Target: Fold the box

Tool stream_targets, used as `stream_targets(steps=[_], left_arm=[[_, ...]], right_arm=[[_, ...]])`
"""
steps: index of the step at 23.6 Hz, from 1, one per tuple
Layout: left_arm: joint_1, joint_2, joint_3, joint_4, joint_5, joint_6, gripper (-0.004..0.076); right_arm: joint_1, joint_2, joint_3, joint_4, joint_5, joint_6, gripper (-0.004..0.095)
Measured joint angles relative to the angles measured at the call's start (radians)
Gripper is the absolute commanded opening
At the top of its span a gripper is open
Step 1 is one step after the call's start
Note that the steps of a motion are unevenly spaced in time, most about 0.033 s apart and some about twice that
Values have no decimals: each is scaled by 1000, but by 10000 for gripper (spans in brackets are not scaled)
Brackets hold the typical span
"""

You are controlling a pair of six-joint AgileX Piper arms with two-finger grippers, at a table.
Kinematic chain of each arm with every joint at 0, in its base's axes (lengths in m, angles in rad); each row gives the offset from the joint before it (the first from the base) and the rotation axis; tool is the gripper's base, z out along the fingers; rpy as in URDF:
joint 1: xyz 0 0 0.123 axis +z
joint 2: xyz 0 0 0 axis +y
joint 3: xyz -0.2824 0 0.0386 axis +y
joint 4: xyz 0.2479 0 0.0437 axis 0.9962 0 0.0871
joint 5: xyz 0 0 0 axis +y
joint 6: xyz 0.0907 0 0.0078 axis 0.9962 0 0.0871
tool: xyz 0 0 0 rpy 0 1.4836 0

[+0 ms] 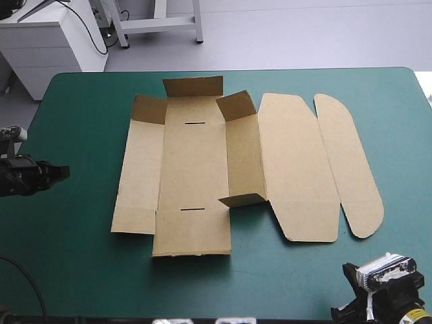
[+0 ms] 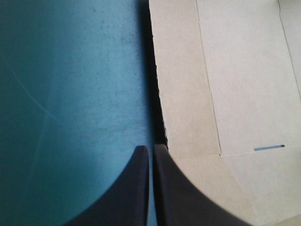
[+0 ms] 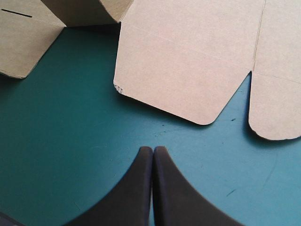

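Note:
The brown box (image 1: 223,169) lies mostly flat in the middle of the teal-green table, its base panel showing two slots. One long wall (image 1: 244,158) and a few small flaps at the far end stand partly raised. The rounded lid panels (image 1: 300,169) lie flat to the right. My left gripper (image 1: 57,173) is shut at the table's left side, well apart from the box's left edge (image 2: 188,94). My right gripper (image 1: 351,290) is shut near the front right corner, short of the lid's rounded corner (image 3: 188,75).
Bare teal-green cover (image 1: 81,121) surrounds the box on all sides. A white cabinet (image 1: 54,40) and a metal frame stand beyond the far edge.

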Motion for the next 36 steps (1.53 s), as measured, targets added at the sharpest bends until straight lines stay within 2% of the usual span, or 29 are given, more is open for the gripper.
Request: stream_targets(steps=[10, 11, 16, 20, 26, 36], left_arm=[[1, 256, -1, -130, 26, 41, 30], [1, 311, -1, -166, 22, 51, 49], [-33, 429, -1, -196, 5, 71, 273], [-119, 480, -2, -194, 4, 72, 390], [-210, 573, -2, -168, 1, 50, 404], [-261, 598, 1, -179, -4, 45, 404]], right_arm=[[0, 0, 0, 0, 0, 0, -20], [0, 0, 0, 0, 0, 0, -20], [0, 0, 0, 0, 0, 0, -20], [0, 0, 0, 0, -1, 0, -20], [0, 0, 0, 0, -1, 0, -20], [0, 0, 0, 0, -2, 0, -20]])
